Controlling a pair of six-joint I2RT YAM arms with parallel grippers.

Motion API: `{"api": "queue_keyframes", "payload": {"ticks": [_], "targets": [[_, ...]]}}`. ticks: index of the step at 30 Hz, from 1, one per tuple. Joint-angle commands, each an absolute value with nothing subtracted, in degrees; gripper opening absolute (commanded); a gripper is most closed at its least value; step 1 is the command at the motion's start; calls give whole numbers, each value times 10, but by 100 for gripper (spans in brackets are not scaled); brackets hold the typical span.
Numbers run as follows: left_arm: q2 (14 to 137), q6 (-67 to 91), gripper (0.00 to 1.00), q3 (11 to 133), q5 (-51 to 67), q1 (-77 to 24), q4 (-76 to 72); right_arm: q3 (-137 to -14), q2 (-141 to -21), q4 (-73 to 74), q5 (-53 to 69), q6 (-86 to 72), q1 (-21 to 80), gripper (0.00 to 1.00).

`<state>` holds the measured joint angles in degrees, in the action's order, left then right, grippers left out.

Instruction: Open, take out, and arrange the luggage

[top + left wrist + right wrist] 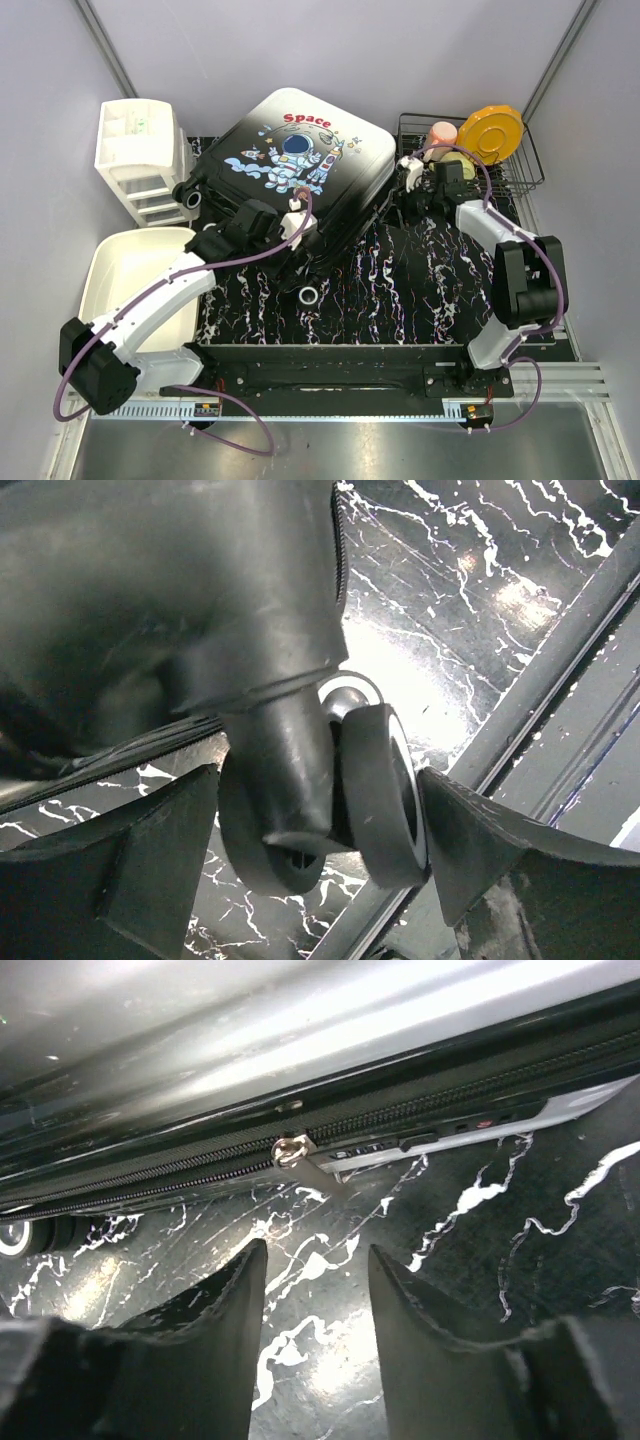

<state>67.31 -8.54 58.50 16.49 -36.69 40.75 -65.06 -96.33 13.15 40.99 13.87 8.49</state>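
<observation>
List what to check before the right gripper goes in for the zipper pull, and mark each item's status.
1. Luggage lying closed, print side up: ok.
2. Zipper pull in the right wrist view with nothing covering it: ok.
3. Right gripper open and empty: ok.
4. Pull between the right fingers: not ok. It lies beyond their tips, with bare table between.
5. Left gripper bracing the wheel: cannot tell. It is open astride the wheel, and contact is unclear.
6. How far the zipper has already been run: cannot tell.
</observation>
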Motion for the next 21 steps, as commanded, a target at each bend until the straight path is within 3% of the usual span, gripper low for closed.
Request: {"api": "queue_keyframes", "payload": {"ticks": [1, 2, 4, 14, 18, 21], "targets": [[680, -57, 83, 601, 171, -378, 360, -640, -977, 113, 396, 165, 103, 58], [680, -56, 83, 599, 170, -377, 359, -638, -976, 98, 386, 167, 106, 66], [682, -53, 83, 600, 169, -378, 355, -634, -980, 84, 379, 171, 116, 69], [691, -45, 83, 606, 172, -377, 351, -609, -975, -37, 288, 189, 150, 72], [694, -27, 83, 608, 165, -377, 347, -608, -979, -54, 270, 209, 162, 67], [702, 15, 87, 618, 113, -377, 347, -602, -978, -64, 246, 226, 178, 54]]}}
